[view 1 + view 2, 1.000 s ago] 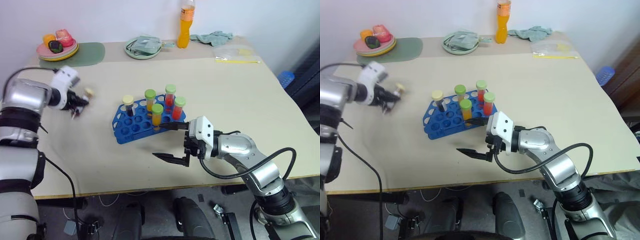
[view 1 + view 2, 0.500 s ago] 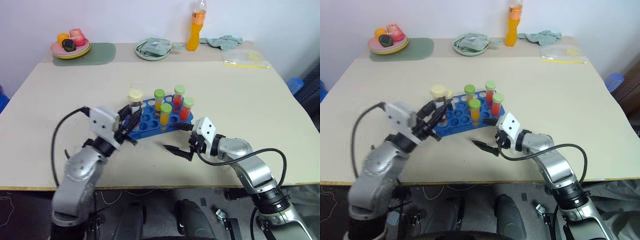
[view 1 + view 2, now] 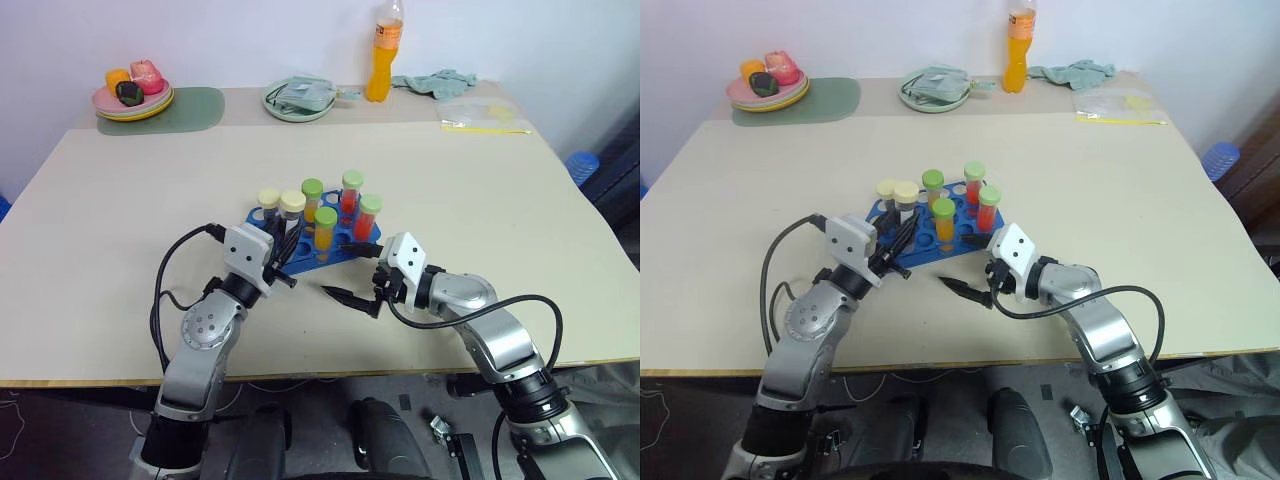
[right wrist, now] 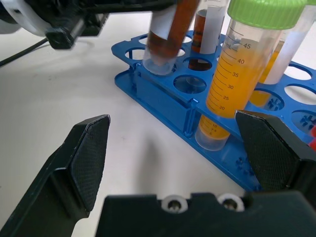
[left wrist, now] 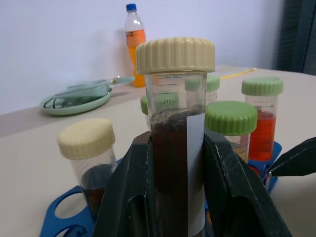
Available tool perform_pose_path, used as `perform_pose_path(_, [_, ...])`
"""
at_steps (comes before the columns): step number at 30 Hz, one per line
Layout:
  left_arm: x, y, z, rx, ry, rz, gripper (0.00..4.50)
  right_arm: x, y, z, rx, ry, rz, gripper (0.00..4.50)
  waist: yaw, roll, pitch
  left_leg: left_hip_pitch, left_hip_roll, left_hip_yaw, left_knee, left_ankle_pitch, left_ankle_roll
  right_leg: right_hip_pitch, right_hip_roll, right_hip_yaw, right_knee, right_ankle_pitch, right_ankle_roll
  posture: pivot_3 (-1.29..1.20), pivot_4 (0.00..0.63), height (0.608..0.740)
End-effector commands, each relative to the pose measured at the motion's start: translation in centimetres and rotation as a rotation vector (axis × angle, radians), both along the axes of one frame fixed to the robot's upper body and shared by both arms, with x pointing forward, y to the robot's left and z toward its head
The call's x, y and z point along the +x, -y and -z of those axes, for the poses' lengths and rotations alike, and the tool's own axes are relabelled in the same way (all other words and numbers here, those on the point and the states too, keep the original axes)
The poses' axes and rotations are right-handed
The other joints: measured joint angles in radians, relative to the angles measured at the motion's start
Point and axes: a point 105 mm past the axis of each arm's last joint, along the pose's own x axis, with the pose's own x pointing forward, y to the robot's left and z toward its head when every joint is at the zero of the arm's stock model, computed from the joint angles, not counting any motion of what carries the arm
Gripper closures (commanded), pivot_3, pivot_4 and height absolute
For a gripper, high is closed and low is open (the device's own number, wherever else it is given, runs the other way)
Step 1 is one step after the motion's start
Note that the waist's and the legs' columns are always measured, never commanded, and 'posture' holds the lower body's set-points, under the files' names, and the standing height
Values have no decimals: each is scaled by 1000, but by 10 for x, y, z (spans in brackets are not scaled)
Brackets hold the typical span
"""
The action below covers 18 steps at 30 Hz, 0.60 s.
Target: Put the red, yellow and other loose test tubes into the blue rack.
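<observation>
Your left gripper is clamped on a cream-capped tube of dark brown liquid, its bottom tip at the near-left holes of the blue rack, tilted. Your right gripper is spread wide, empty, just beside the rack's near edge. Five capped tubes stand in the rack, one cream-capped.

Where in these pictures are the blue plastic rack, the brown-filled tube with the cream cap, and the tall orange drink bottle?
blue plastic rack point(image 4: 163, 106): right wrist view, on its front wall.
brown-filled tube with the cream cap point(image 5: 170, 148): left wrist view, on its brown-filled body.
tall orange drink bottle point(image 3: 379, 70): left eye view, on its orange middle.
</observation>
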Motion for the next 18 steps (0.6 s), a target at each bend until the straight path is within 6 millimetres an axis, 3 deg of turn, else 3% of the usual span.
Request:
perform_pose_path(1, [0,4,-8,19,49,0,3763,-3,0,-12,13,46,-6,0,-1,0,0,0,0,0,0,0,0,0,0,0,0,0,0,0,150,740])
perform_pose_path(18, [0,-4,5,62,1,-53,3763,-7,-6,-6,13,27,-25,0,-1,0,0,0,0,0,0,0,0,0,0,0,0,0,0,0,150,740])
